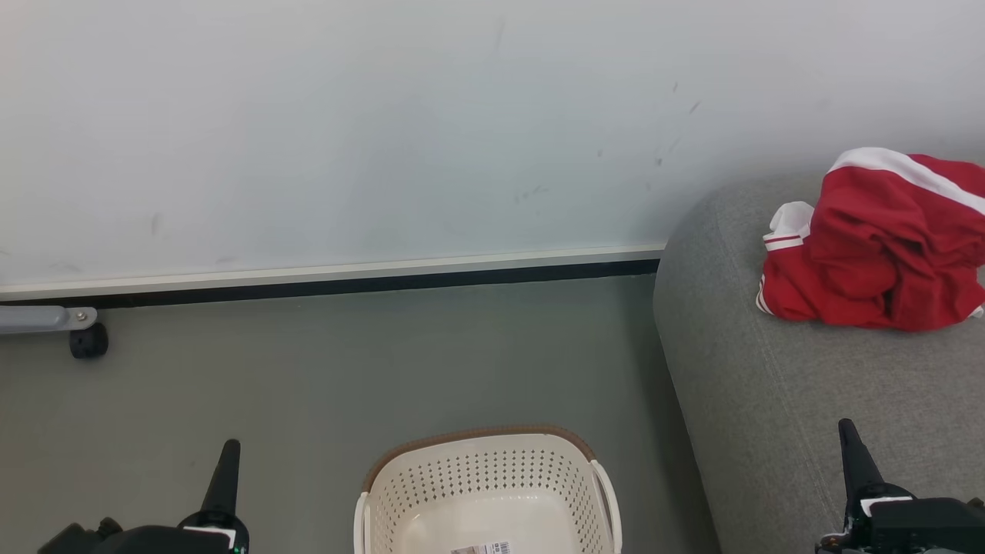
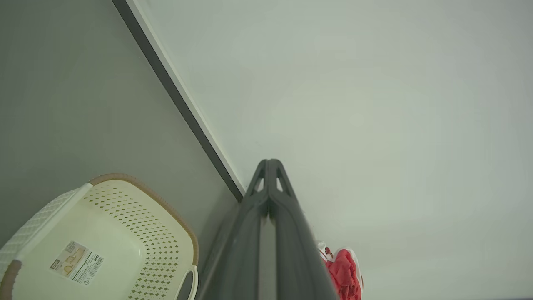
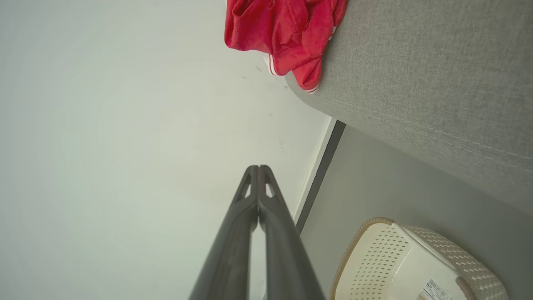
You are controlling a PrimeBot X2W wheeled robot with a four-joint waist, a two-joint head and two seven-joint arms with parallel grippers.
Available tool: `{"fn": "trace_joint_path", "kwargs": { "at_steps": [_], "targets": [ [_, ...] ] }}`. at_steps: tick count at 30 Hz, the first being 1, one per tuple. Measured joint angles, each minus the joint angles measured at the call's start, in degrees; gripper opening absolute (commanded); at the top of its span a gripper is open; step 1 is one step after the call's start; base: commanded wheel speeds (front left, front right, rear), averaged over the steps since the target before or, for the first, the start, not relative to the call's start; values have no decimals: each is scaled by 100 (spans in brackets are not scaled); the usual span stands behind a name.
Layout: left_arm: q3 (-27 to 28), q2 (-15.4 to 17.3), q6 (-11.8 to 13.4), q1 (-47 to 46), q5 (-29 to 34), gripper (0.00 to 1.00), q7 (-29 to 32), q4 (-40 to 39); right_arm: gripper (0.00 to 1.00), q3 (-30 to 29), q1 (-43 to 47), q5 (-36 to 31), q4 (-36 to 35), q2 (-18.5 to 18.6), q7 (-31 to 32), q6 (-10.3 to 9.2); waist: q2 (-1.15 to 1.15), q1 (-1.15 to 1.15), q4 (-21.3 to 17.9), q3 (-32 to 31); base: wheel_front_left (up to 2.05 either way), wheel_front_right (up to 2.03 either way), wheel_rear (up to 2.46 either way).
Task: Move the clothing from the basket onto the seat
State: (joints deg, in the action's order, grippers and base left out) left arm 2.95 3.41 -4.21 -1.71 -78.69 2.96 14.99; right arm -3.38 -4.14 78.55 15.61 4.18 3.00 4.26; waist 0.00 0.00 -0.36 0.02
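Observation:
The red clothing [image 1: 877, 246] with white stripes lies bunched on the grey seat [image 1: 769, 400] at the right; it also shows as red clothing [image 3: 283, 33] in the right wrist view and as a red scrap of clothing [image 2: 343, 271] past my left fingers. The cream basket [image 1: 485, 481] with a brown rim stands on the floor at bottom centre, its inside bare but for a label; I see the basket [image 2: 137, 212] and the basket [image 3: 374, 258] from both wrists. My left gripper [image 1: 228, 446] is shut at lower left, holding nothing. My right gripper [image 1: 846, 425] is shut over the seat's front, holding nothing.
A pale wall [image 1: 385, 138] with a white and black baseboard [image 1: 346, 278] runs behind the grey floor [image 1: 346, 369]. A grey frame leg with a black caster [image 1: 88, 341] stands at the far left by the wall.

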Motion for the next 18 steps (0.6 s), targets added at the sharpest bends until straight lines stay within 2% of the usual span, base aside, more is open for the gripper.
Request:
{"fn": "trace_joint_path", "kwargs": {
  "at_steps": [18],
  "targets": [
    [224,-87,-286,-281,-1244,0,354,180,0,-419,-109,1285,146,-156,349,266,0,0,35,8,0,0,0]
  ]
}}
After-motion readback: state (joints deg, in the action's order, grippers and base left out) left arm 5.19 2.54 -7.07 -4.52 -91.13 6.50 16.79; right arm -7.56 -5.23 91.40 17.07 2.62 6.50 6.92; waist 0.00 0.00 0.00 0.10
